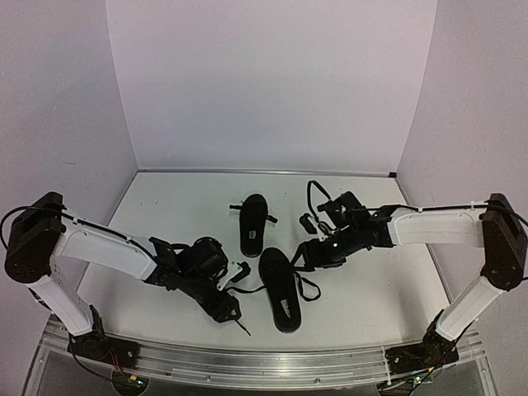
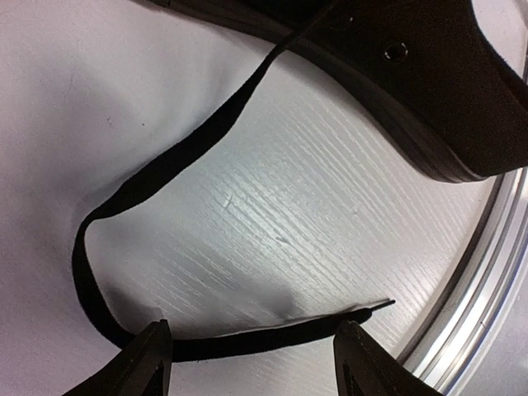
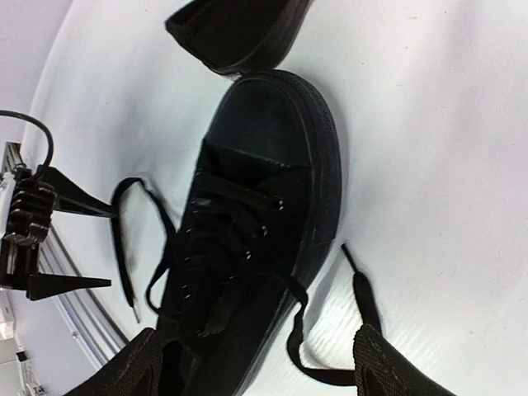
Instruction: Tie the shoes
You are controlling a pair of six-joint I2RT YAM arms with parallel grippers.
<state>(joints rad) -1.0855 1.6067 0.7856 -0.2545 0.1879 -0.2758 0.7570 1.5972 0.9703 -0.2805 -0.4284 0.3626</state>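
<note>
Black left gripper [image 2: 252,351] wide, astride lace [image 2: 124,194]

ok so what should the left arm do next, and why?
Probably lower the left gripper slightly and close on the lace: its jaws stand open, and the loose lace end of the near shoe lies on the table between the fingertips, not yet gripped.
</note>
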